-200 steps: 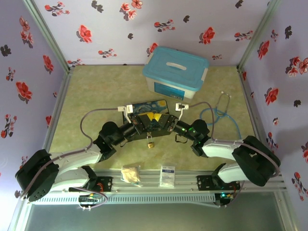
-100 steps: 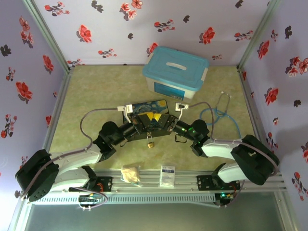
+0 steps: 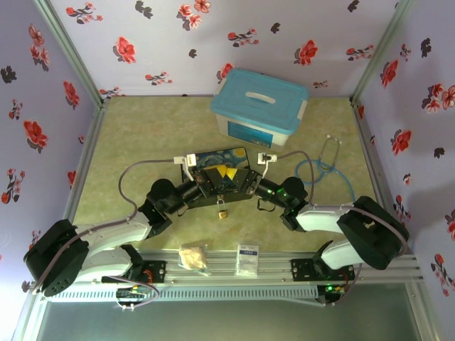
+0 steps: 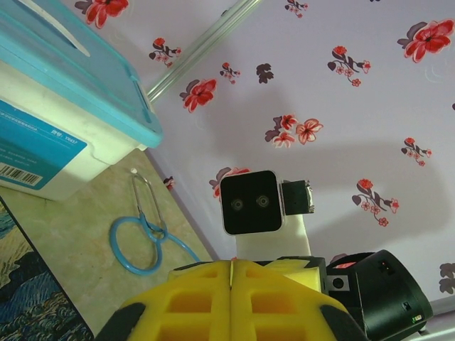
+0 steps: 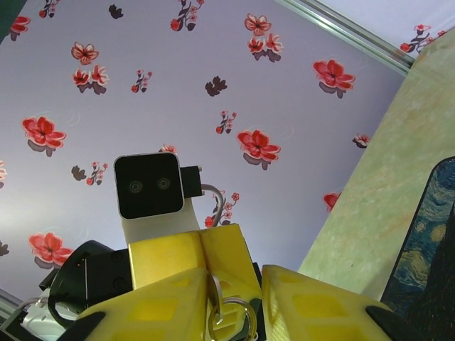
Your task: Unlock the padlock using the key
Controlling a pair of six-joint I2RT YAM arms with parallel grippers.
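Top cam: high at near edge, looking down on whole counter [image 3: 135,135]. Wrist cams low, tilted up, face to face: left sees right wrist camera [image 4: 250,202], right sees left wrist camera [image 5: 148,186]. Top/left share stethoscope [image 4: 151,231].

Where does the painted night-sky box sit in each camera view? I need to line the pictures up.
Top external: the painted box lies mid-table, just on the near side of the blue-lidded tub.
Left wrist: its dark swirly face sits in the bottom left corner.
Right wrist: a slice of it runs down the right edge.
Shared landmark: the green tabletop borders it in all three views.
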